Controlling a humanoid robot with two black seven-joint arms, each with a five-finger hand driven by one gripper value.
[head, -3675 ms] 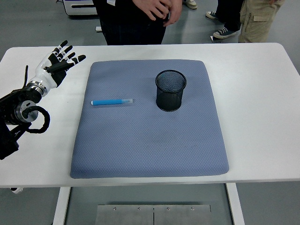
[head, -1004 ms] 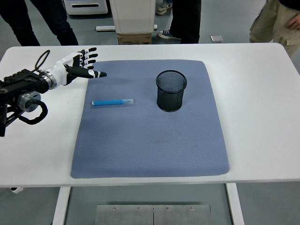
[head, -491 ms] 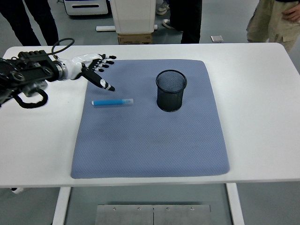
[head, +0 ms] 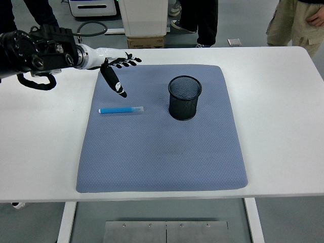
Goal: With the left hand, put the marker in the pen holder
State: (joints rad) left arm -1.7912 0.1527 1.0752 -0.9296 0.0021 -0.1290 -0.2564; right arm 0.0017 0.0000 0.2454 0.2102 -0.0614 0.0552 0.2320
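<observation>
The black mesh pen holder [head: 184, 97] stands upright with nothing visible inside, the blue marker [head: 120, 110] lies left of it on the grey mat [head: 162, 152], and the left hand [head: 114, 71] hovers with fingers [head: 130, 61] spread, holding nothing.

One blue marker [head: 120, 110] is counted, and one black mesh pen holder [head: 184, 97]. One grey-blue mat [head: 161, 152] is seen, laid on one white table [head: 283, 121]. One robot hand is visible, the left hand [head: 114, 70]. One cardboard box [head: 145, 42] is seen beyond the table's far edge. Parts of three people [head: 291, 20] are counted along the top, cut off by the picture's edge.
</observation>
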